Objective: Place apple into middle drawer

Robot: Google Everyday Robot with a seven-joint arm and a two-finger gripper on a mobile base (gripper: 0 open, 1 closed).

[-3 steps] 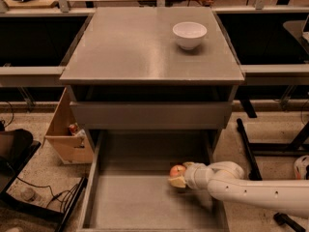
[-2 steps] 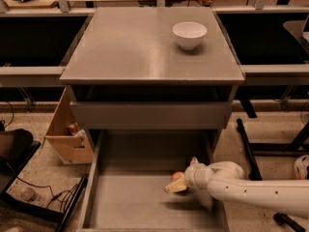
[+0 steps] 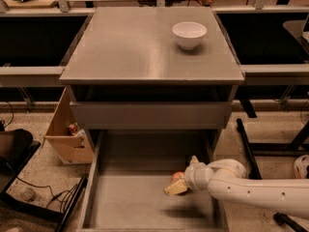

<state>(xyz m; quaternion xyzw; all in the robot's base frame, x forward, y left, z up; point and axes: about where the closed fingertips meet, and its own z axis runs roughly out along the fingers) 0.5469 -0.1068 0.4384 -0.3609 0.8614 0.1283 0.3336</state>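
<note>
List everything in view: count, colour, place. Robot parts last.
apple: one, red, in the middle drawer's right side
middle drawer: one, grey, pulled open, bottom centre
bowl: one, white, cabinet top, back right
cabinet: one, grey, centre
upper drawer: one, grey front panel, closed, under the top
cardboard box: one, brown, floor left of cabinet
cables: several, black, floor lower left
arm: one, white, reaching in from the right
end effector: one, inside the middle drawer, open beside the apple

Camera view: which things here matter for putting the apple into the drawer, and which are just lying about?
Part of the job: apple, at the gripper in the open middle drawer.
Just lying about: white bowl on the cabinet top, cardboard box beside it.
</note>
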